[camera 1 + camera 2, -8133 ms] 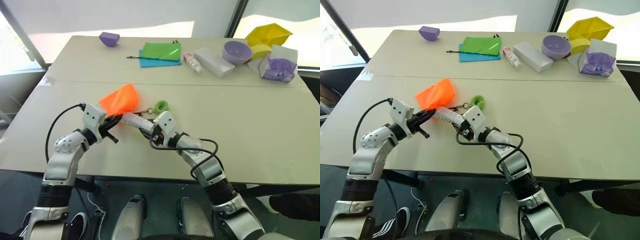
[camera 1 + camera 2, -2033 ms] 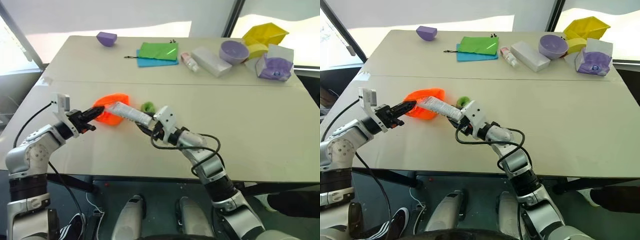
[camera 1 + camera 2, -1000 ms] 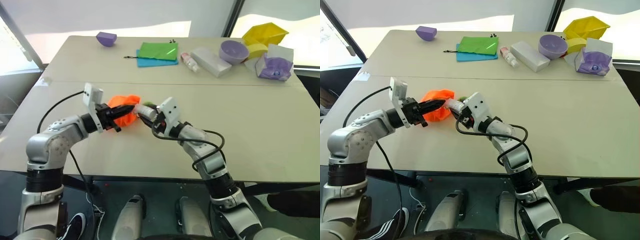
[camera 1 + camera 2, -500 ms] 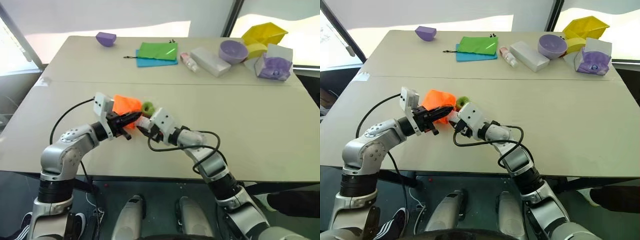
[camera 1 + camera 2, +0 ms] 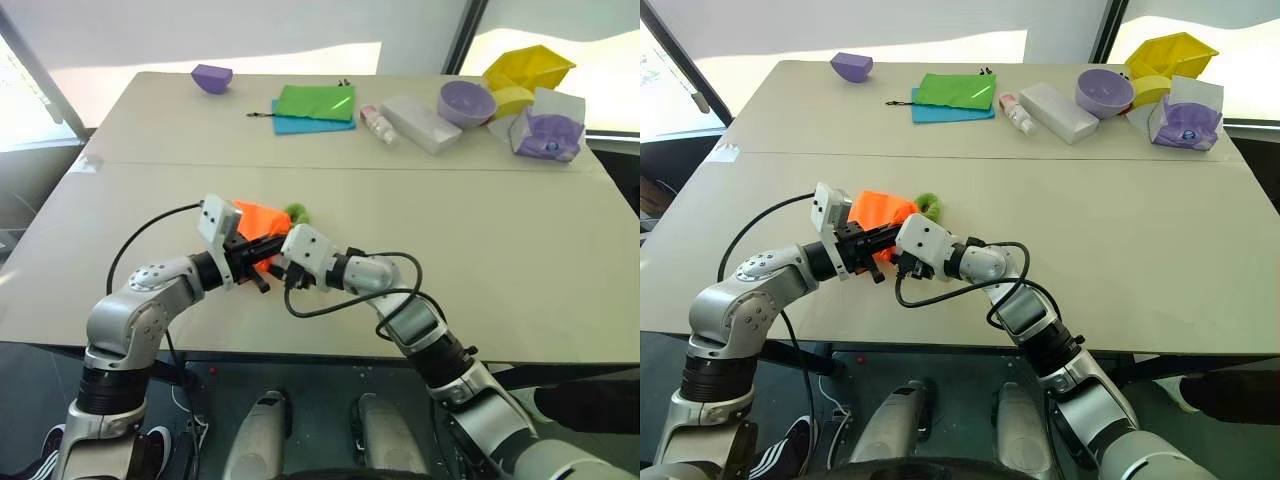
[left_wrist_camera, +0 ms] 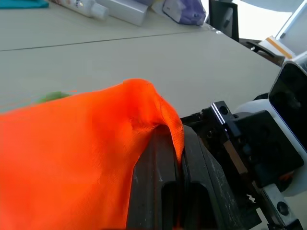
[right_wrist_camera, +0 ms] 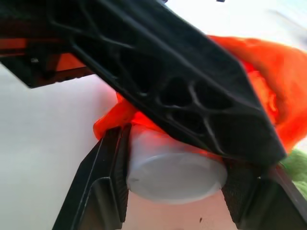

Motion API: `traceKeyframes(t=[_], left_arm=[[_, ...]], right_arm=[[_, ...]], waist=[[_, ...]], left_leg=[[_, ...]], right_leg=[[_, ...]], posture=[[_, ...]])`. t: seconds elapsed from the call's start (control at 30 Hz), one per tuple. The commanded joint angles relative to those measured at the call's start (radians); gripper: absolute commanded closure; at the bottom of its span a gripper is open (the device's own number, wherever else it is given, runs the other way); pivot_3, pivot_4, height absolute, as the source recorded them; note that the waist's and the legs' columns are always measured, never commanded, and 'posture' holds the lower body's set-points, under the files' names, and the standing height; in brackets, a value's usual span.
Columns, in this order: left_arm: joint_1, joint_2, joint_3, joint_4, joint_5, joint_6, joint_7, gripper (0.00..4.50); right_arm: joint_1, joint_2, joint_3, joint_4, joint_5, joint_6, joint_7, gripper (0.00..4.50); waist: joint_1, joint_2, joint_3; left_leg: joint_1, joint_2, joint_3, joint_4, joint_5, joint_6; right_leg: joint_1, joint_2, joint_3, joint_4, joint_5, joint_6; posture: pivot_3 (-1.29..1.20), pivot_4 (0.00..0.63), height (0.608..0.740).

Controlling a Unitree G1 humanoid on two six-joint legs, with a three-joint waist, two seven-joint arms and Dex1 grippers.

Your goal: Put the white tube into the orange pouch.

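The orange pouch [image 5: 261, 217] lies on the near half of the table, its green pom-pom [image 5: 297, 212] beside it. My left gripper [image 6: 176, 143] is shut on the pouch's raised edge, pinching the fabric. The white tube [image 7: 173, 173] sits between the fingers of my right gripper [image 5: 283, 268], which is shut on its cap end. The rest of the tube runs under the orange fabric and is hidden. Both grippers meet tip to tip at the pouch's mouth, and a left finger [image 7: 182, 86] crosses just above the tube.
Along the far side stand a small purple bowl [image 5: 211, 78], flat green and blue pouches [image 5: 320, 104], a white-and-pink bottle [image 5: 377, 123], a long white box [image 5: 425, 124], a larger purple bowl [image 5: 466, 103], a yellow container [image 5: 530, 68] and a purple pack [image 5: 548, 135].
Both grippers have drawn closer together and nearer the table's front edge. The right wrist has rolled. Much of the tube showed earlier; now the pouch covers all but its cap end.
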State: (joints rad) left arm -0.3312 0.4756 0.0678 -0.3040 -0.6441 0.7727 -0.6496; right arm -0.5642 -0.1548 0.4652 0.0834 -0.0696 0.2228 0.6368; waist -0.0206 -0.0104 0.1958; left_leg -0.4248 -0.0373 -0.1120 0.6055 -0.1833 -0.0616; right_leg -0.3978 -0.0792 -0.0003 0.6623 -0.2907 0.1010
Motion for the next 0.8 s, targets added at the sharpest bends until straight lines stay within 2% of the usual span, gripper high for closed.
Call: traceKeyframes(t=[0.03, 0.23, 0.47, 0.5, 0.6, 0.63, 0.8], left_arm=[[-0.015, 0.003, -0.005, -0.027, -0.006, -0.023, -0.017, 4.50], [0.000, 0.000, -0.011, -0.039, -0.005, -0.020, -0.014, 4.50], [0.007, 0.003, -0.012, -0.048, 0.003, -0.024, -0.017, 4.50], [0.008, 0.004, -0.011, -0.046, 0.004, -0.026, -0.018, 4.50], [0.013, 0.008, -0.007, -0.046, 0.003, -0.027, -0.019, 4.50], [0.017, 0.016, -0.004, -0.044, 0.006, -0.030, -0.023, 4.50], [0.032, 0.042, 0.015, -0.035, 0.006, -0.039, -0.039, 4.50]], right_arm=[[-0.032, 0.022, 0.021, 0.018, -0.012, -0.057, 0.023, 2.21], [-0.050, 0.104, -0.009, 0.087, -0.012, -0.071, -0.039, 2.21], [-0.023, 0.097, 0.001, 0.081, -0.006, -0.063, 0.019, 2.21], [-0.022, 0.099, -0.008, 0.083, -0.003, -0.062, 0.013, 1.50], [-0.012, 0.094, -0.023, 0.061, 0.001, -0.049, 0.013, 0.28], [0.000, 0.082, -0.033, 0.031, 0.014, -0.035, 0.026, 0.07], [0.066, 0.001, -0.074, -0.131, 0.084, 0.054, 0.104, 0.07]], waist=[[0.000, 0.000, 0.000], [-0.001, 0.000, 0.000], [-0.001, 0.000, 0.000], [0.000, 0.000, 0.000], [0.001, 0.000, 0.000], [0.001, 0.000, 0.000], [0.004, 0.000, 0.000]], left_leg=[[0.000, 0.000, 0.000, 0.000, 0.000, 0.000], [0.001, 0.000, 0.000, 0.000, 0.000, 0.000], [0.001, 0.000, 0.000, 0.000, 0.000, 0.000], [0.001, 0.000, 0.000, 0.000, 0.000, 0.000], [0.001, 0.000, 0.000, 0.000, 0.000, 0.000], [0.001, 0.000, 0.000, 0.000, 0.000, 0.000], [0.001, 0.000, -0.001, 0.000, 0.000, 0.000]], right_leg=[[0.000, 0.000, 0.000, 0.000, 0.000, 0.000], [0.000, 0.000, 0.000, 0.001, 0.000, 0.000], [0.000, 0.000, 0.000, 0.001, 0.000, 0.000], [0.000, 0.000, 0.000, 0.001, 0.000, 0.000], [0.000, 0.001, 0.000, 0.001, 0.000, 0.000], [0.000, 0.001, 0.000, 0.001, 0.000, 0.000], [0.000, 0.000, 0.000, 0.001, 0.000, 0.000]], posture=[[0.00, 0.150, 0.740], [0.00, 0.150, 0.740], [0.00, 0.150, 0.740], [0.00, 0.150, 0.740], [0.00, 0.150, 0.740], [0.00, 0.150, 0.740], [0.00, 0.150, 0.740]])
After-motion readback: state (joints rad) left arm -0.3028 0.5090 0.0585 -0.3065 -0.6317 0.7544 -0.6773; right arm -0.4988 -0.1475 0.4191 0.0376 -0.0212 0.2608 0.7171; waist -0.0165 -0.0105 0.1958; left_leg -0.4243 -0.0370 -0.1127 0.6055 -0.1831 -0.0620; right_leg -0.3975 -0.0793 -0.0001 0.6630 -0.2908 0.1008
